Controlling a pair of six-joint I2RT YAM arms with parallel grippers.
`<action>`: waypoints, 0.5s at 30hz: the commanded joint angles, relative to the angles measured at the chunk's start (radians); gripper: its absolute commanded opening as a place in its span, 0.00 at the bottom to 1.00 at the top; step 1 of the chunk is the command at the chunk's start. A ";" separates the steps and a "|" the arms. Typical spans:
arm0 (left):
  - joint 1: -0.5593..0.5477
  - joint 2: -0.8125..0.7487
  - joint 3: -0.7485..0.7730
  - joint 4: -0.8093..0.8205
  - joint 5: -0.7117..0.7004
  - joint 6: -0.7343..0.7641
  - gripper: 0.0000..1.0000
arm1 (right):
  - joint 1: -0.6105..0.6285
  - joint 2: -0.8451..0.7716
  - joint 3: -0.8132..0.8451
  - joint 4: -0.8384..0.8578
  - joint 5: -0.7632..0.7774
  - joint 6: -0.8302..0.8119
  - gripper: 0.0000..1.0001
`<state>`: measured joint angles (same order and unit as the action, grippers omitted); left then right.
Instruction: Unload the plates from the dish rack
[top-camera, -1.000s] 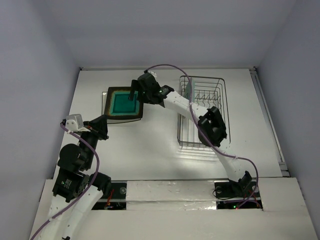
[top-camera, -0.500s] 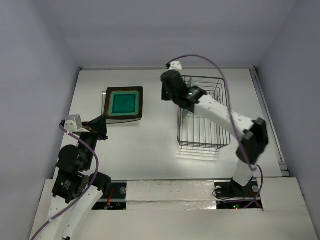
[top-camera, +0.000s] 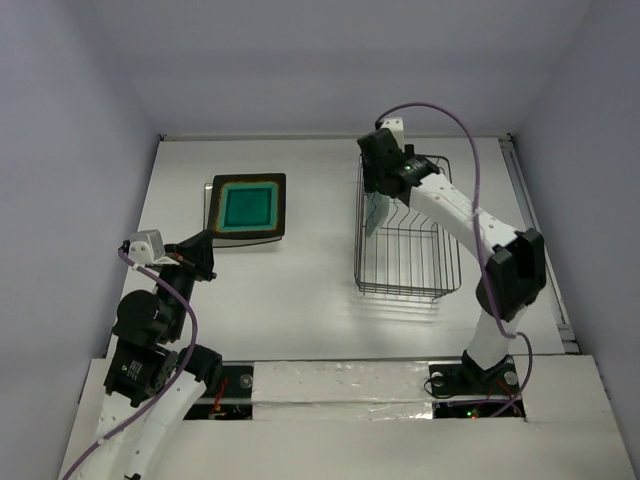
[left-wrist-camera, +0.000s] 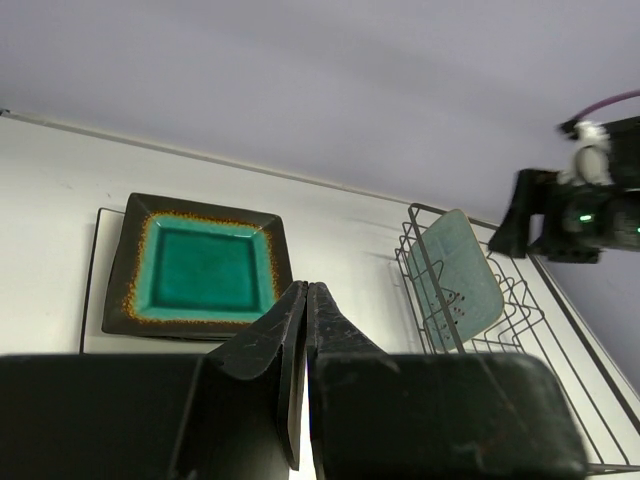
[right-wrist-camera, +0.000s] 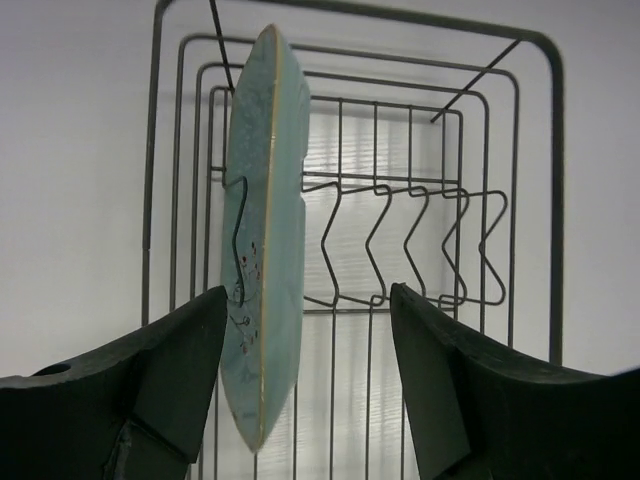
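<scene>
Hovering open and empty above the dish rack (right-wrist-camera: 553, 200), the right gripper (right-wrist-camera: 307, 298) is facing the mint-green plate (right-wrist-camera: 262, 250) standing edgewise inside; left of the rack, the teal plate (top-camera: 247, 206) is lying flat, the left gripper (left-wrist-camera: 305, 300) closed, empty.

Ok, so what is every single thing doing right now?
teal plate: lying flat on a white plate.
mint-green plate: standing on its edge in the dish rack, not gripped.
dish rack: holding just that one plate.
right end effector: open, hovering by the mint-green plate, not touching it.
left end effector: shut, holding nothing.
</scene>
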<state>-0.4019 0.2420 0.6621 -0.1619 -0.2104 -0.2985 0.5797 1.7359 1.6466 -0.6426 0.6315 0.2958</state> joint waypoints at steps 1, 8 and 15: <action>0.006 0.010 -0.007 0.044 0.003 0.001 0.00 | -0.004 0.083 0.143 -0.113 0.036 -0.047 0.71; 0.006 0.017 -0.009 0.045 0.003 0.002 0.02 | -0.024 0.205 0.160 -0.123 0.048 -0.106 0.60; 0.006 0.026 -0.007 0.045 0.003 0.002 0.02 | -0.058 0.205 0.111 -0.098 0.068 -0.196 0.35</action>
<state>-0.4019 0.2554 0.6621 -0.1619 -0.2104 -0.2985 0.5495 1.9583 1.7748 -0.7490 0.6464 0.1757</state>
